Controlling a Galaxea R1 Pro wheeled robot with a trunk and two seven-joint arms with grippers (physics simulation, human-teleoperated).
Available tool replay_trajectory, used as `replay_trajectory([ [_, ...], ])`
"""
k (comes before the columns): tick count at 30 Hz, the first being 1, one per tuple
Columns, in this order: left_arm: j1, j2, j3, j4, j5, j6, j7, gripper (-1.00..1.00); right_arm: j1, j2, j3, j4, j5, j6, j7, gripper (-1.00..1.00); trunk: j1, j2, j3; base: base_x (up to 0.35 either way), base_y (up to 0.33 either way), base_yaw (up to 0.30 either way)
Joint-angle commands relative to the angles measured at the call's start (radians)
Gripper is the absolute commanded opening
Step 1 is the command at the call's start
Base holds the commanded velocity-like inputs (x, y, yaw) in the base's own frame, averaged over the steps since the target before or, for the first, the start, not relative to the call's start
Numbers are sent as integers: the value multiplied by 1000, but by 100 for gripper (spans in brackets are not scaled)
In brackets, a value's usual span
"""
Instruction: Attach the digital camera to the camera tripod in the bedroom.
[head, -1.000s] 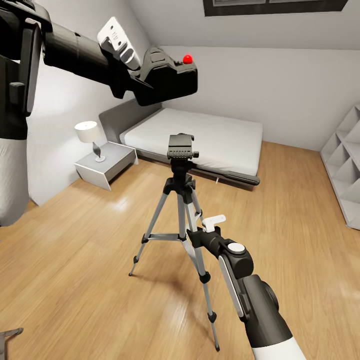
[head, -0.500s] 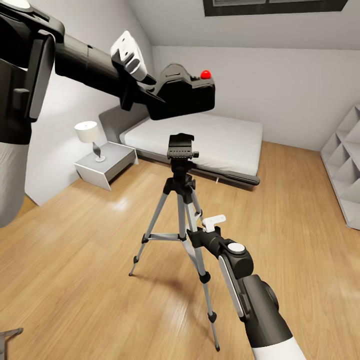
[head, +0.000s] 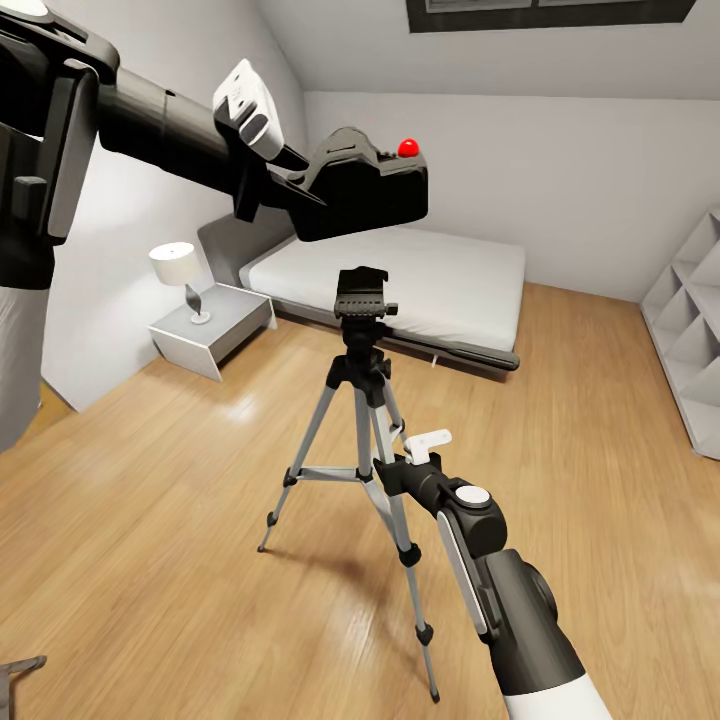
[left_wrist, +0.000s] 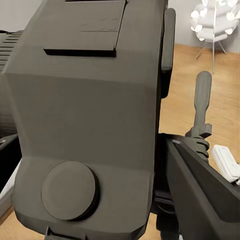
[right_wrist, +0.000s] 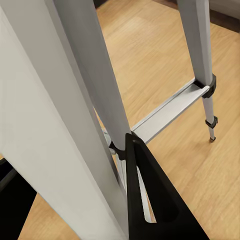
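Left gripper (head: 300, 185) at upper left of the head frame, fingers clamped on the small matte-black digital camera (head: 365, 190) with the bright red round button (head: 408, 148) on top; camera is held in the air above the tripod head, clear gap between them, not seated. Left wrist frame: camera body (left_wrist: 85, 115) up close, round disc on its face at lower left, dark finger (left_wrist: 200, 195) at lower right pressed against the camera side. Tall tripod with thin silver legs and black joints (head: 362, 400) stands upright at centre of the head frame on the light wood floor (head: 150, 560), grey-black head plate (head: 362, 292) bare. Right gripper (head: 408, 462) at lower centre, against the tripod's near silver leg where the legs spread; right wrist frame shows the silver leg (right_wrist: 95, 85) running between the fingers with a dark finger (right_wrist: 150, 200) touching it, so it looks closed on the leg. Behind: low grey bed with white mattress (head: 400, 270) at centre, white nightstand (head: 215, 330) with small white lamp (head: 180, 275) at left, white shelf unit (head: 695, 330) at right edge, dark-framed skylight (head: 545, 12) at top
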Motion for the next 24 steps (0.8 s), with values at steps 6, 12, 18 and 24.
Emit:
replay_trajectory([
  [6,-2,16,-3,0,23,8,-4,-100,-1,0,-1,-1,25,5,6,-100,1,-2,-2,0,0,0],
  [12,-2,39,-28,-1,48,-14,-3,-100,-1,-2,-1,-1,25,5,6,-100,1,-2,-2,0,0,0],
  [18,-2,53,-69,0,56,-40,-3,-100,-1,-2,-1,-1,25,4,6,-100,1,-2,-2,0,0,0],
  [24,-3,52,-78,1,57,-45,-2,-100,-1,-3,-1,-1,25,4,6,-100,1,-2,-2,0,0,0],
])
